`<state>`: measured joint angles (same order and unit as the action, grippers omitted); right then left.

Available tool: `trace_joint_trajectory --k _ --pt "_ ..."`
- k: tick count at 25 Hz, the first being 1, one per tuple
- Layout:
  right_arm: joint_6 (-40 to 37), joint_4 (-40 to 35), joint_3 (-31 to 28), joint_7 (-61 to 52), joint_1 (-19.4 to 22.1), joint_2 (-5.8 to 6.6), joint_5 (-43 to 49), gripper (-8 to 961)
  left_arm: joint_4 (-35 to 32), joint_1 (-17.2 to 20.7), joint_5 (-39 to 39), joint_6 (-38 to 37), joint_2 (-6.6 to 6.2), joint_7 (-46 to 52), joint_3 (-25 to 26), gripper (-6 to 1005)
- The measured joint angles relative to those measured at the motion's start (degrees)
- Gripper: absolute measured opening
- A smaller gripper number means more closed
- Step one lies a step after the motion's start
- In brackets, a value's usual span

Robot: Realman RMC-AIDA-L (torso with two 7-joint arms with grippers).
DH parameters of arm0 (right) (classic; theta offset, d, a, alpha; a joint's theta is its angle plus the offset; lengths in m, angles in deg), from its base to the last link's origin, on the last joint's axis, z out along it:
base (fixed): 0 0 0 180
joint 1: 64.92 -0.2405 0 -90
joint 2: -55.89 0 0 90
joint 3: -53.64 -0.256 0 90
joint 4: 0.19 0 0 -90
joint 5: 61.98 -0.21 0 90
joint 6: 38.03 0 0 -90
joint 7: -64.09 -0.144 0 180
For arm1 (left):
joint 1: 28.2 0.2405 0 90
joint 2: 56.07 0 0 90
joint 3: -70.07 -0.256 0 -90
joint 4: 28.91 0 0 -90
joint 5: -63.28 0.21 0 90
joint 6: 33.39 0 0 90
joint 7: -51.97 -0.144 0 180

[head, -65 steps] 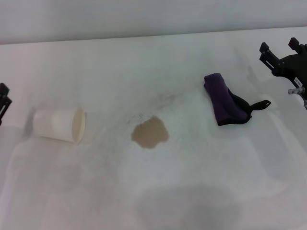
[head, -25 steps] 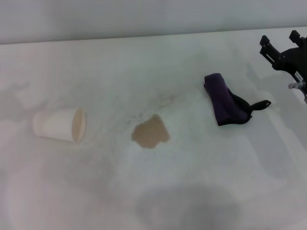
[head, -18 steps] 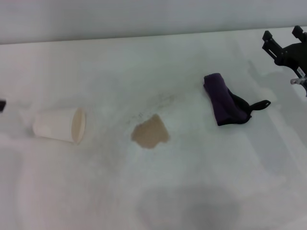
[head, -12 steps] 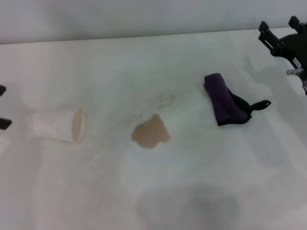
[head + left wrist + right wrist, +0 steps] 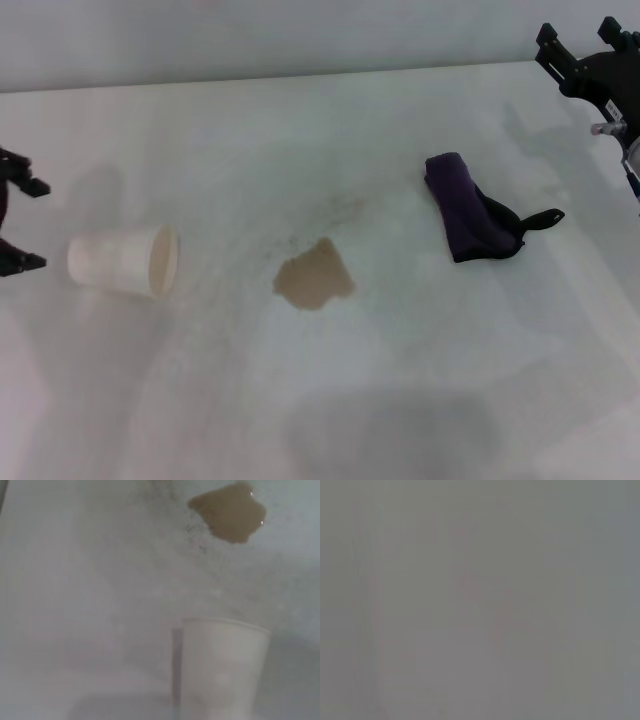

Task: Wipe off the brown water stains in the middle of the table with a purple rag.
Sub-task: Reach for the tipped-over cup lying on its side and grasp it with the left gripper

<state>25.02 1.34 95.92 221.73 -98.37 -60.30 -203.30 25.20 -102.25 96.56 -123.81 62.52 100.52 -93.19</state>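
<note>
The brown water stains [image 5: 313,277] lie in the middle of the white table [image 5: 330,410], with faint dark specks trailing toward the back. The left wrist view shows the stains [image 5: 229,512] too. The purple rag [image 5: 470,208] lies bunched to the right of the stains, its black loop tab pointing right. My right gripper [image 5: 580,38] is open and empty, above the table's far right corner, well behind the rag. My left gripper [image 5: 22,222] is open and empty at the left edge, just left of the paper cup. The right wrist view shows only plain grey.
A white paper cup [image 5: 125,260] lies on its side at the left, its mouth toward the stains; it also shows in the left wrist view [image 5: 222,665]. A grey wall runs along the table's far edge.
My left gripper has come further into view at the left edge beside the cup. My right gripper has moved back and up, away from the rag. Rag, stains and cup have not moved.
</note>
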Motion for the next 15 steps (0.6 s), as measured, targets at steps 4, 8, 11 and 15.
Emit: trace_joint_trajectory --k 4,8,11,15 --pt "-0.08 0.56 -0.01 -1.99 -0.23 -0.02 0.0 874 -4.57 -0.41 0.72 1.06 -0.08 -1.53 0.05 887" --pt "-0.13 0.61 -0.01 -2.92 0.02 -0.01 -0.01 874 -7.17 -0.65 2.97 4.04 0.15 -1.58 0.05 886" --pt "-0.13 0.83 -0.01 -3.79 0.13 -0.01 -0.01 874 -10.33 -0.32 5.04 6.5 0.18 -1.47 0.06 886" --pt "-0.09 1.28 -0.01 -4.47 0.2 -0.01 -0.01 874 -13.64 0.66 5.33 10.66 0.33 -1.28 0.13 887"
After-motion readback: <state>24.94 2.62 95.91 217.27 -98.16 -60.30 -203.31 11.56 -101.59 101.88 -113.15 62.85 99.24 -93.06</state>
